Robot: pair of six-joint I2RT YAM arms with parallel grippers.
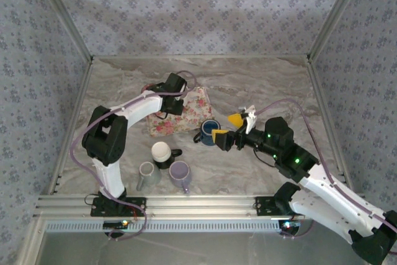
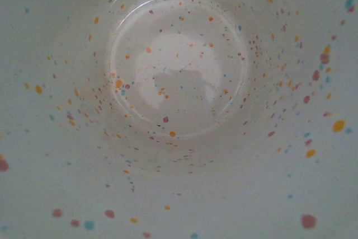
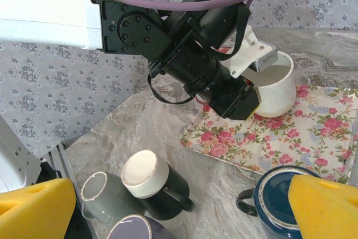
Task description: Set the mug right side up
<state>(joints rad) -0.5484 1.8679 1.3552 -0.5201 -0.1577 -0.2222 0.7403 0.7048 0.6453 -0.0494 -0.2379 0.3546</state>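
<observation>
1. My left gripper [image 3: 260, 62] sits at the rim of the speckled mug [image 3: 277, 90], upper right of the right wrist view. I cannot tell whether it is clamped on the rim or loose.
2. The speckled mug rests on the floral placemat [image 3: 313, 132], mouth facing up.
3. My left wrist view looks straight down into the mug; its inner floor is upper centre.
4. My right gripper [image 1: 227, 128] is spread wide and holding nothing, high above the table.
5. At lower left of the right wrist view, the black mug [image 3: 162, 186], grey mug [image 3: 103, 197] and lilac mug [image 3: 134, 229] cluster together.
</observation>
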